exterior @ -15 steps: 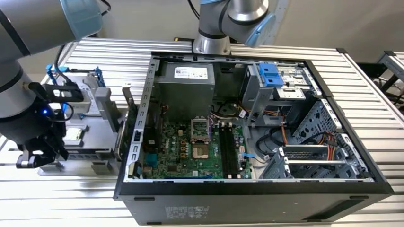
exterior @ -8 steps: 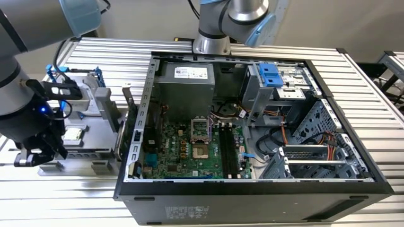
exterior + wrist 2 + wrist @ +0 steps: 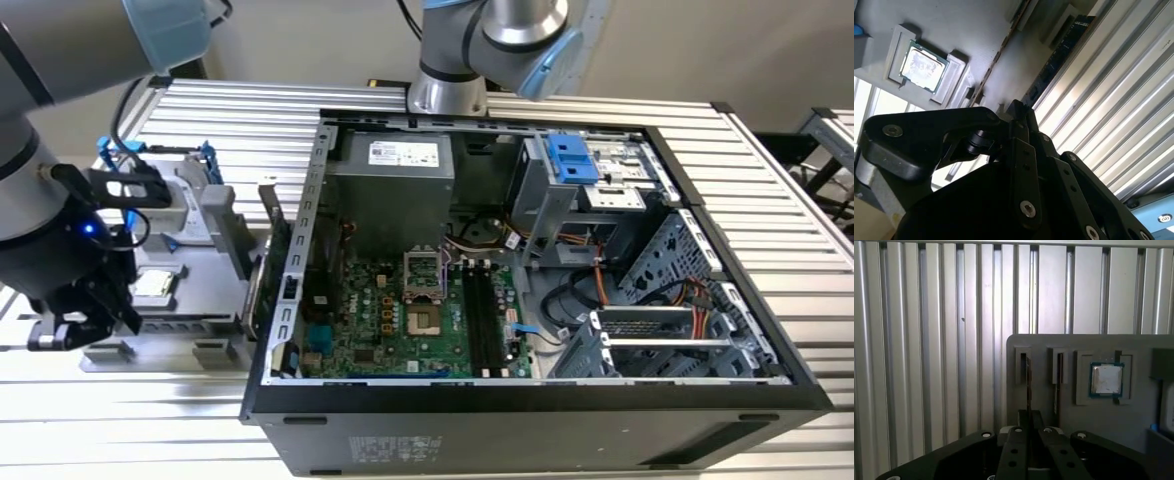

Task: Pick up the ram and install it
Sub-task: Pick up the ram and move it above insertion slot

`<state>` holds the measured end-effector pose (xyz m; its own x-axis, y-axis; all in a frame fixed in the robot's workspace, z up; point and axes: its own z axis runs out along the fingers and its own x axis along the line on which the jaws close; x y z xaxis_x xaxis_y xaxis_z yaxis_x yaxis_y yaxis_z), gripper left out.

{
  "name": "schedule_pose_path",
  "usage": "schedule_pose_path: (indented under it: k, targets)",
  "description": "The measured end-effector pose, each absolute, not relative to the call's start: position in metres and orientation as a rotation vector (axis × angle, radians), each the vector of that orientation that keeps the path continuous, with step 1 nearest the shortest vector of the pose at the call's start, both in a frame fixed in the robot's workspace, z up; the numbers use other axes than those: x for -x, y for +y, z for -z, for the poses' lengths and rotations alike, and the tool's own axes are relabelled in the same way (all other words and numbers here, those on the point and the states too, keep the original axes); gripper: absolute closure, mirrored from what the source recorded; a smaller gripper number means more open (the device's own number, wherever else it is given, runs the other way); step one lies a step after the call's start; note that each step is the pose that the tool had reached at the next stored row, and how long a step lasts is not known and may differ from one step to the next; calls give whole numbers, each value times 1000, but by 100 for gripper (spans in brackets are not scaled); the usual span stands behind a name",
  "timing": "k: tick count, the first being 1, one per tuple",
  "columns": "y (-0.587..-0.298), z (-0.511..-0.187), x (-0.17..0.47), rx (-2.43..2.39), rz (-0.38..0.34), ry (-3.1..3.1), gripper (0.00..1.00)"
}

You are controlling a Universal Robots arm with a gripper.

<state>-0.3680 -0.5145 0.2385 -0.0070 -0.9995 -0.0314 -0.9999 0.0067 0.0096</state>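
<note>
So the gripper (image 3: 74,325) is down at the grey parts holder (image 3: 200,215), which sits on the ribbed metal table (image 3: 240,110) off to the exterior view's left of the open PC case (image 3: 534,405). In the first wrist view the ram (image 3: 1028,385) is held on its thin edge above the holder's outermost slot, the one right next to the bare table (image 3: 914,340). It runs straight into the gripper (image 3: 1029,414), which looks pinched tight onto the middle of the stick. The second wrist view tells the same story: the dark ram (image 3: 1059,60) lines up with the gripper (image 3: 1021,106), with the table ribs (image 3: 1114,110) just beside it. A second stick (image 3: 1057,385) stands on edge in the next slot over, apart from the gripper. Past that, a square chip (image 3: 1106,379) lies flat in its own pocket of the holder (image 3: 1114,425). Over in the case, the green motherboard (image 3: 387,310) lies flat, with its long dark memory slots (image 3: 483,320) well apart from the gripper.
</note>
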Motion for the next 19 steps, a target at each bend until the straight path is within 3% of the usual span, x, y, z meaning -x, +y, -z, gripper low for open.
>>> schedule_pose_path:
  k: [19]
  targets:
    - [-514, -262, 368, 2203, -45, 2218, 100]
